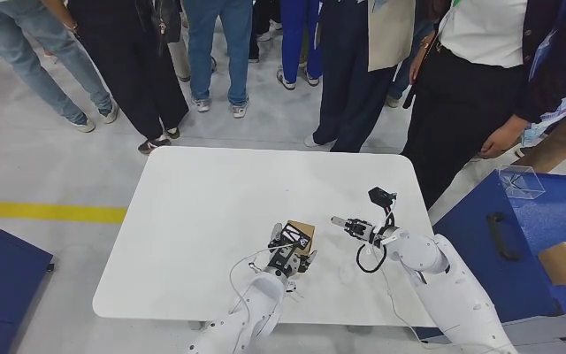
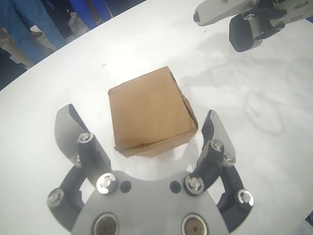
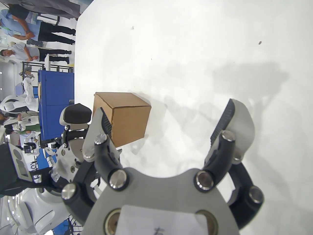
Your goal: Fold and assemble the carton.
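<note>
The carton (image 1: 300, 232) is a small brown cardboard box, folded closed, standing on the white table (image 1: 212, 203) near its front edge. In the left wrist view the carton (image 2: 149, 113) sits between the wide-spread fingers of my left gripper (image 2: 139, 109), which is open and straddles it from the near side (image 1: 290, 250). My right gripper (image 1: 343, 223) hovers just right of the box, open and holding nothing. In the right wrist view the carton (image 3: 127, 118) lies beside one fingertip of the right gripper (image 3: 166, 107), outside the jaws. The right gripper (image 2: 220, 30) also shows beyond the box in the left wrist view.
Several people stand along the table's far and right edges. A blue cabinet (image 1: 517, 257) with a clear plastic box (image 1: 520, 180) on it stands close to the right. Another blue unit (image 1: 18, 274) is at the left. Bare tabletop stretches left and behind the box.
</note>
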Robot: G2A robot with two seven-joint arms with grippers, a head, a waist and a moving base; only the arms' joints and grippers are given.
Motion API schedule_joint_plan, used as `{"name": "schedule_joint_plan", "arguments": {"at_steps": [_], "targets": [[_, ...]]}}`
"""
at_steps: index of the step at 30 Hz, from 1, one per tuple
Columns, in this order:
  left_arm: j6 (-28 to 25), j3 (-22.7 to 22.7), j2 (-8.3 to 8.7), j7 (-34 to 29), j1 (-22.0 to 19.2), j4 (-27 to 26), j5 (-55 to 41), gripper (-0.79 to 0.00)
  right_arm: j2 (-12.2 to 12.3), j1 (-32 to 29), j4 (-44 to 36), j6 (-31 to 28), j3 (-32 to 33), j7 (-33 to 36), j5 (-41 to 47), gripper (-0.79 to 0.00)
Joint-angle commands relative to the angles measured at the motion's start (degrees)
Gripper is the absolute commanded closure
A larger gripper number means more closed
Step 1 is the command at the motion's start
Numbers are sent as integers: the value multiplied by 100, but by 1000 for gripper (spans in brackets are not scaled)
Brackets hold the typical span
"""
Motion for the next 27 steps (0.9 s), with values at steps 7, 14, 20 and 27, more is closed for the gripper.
{"name": "schedule_joint_plan", "arguments": {"at_steps": [7, 14, 20, 27], "targets": [[-108, -108, -12, 3, 125, -47, 70, -714, 0, 0, 0, 0, 0, 0, 0, -785], [-177, -195, -24, 23, 214, -122, 134, -631, 0, 0, 0, 0, 0, 0, 0, -785], [-169, -249, -45, 78, 267, -141, 187, -554, 0, 0, 0, 0, 0, 0, 0, -785], [-128, -305, -72, 91, 330, -182, 244, -486, 0, 0, 0, 0, 0, 0, 0, -785]]}}
